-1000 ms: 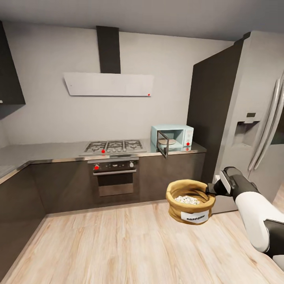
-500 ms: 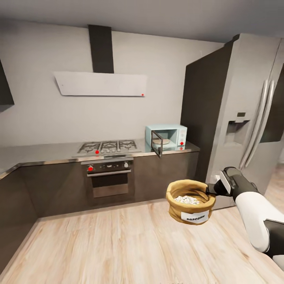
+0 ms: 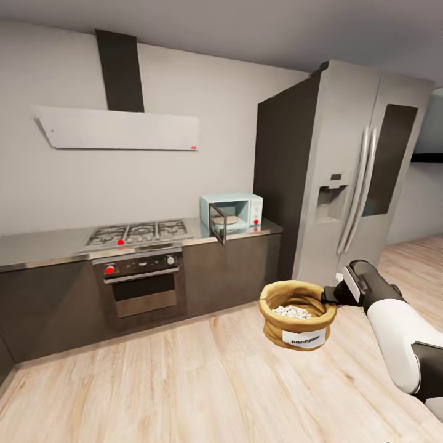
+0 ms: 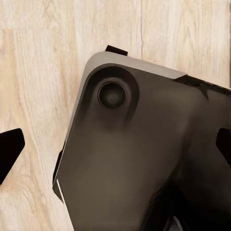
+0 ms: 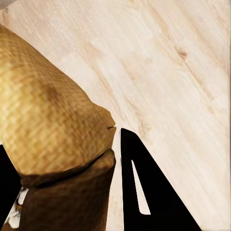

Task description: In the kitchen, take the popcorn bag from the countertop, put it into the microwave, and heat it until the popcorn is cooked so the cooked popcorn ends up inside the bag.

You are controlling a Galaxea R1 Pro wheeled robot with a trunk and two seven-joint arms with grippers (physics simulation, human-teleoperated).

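Note:
The popcorn bag (image 3: 298,315), a tan sack with a white label, hangs in the air above the wood floor in front of the cabinets. White popcorn (image 3: 293,312) fills it. My right gripper (image 3: 327,296) is shut on the bag's rolled rim at its right side. In the right wrist view the rim (image 5: 53,110) sits between the dark fingers (image 5: 139,192). The mint-blue microwave (image 3: 245,208) stands at the right end of the grey countertop (image 3: 43,247), its door swung open. My left gripper (image 4: 115,147) hangs open over the floor, above the robot's dark base.
A gas hob (image 3: 138,232) and a built-in oven (image 3: 140,282) sit left of the microwave, under a white hood (image 3: 117,127). A tall steel fridge (image 3: 347,184) stands just right of the counter's end. Wood floor (image 3: 184,381) stretches between me and the cabinets.
The whole view has swung right: hob, microwave and fridge slid left in the picture. The bag and my right arm keep the same place in the view.

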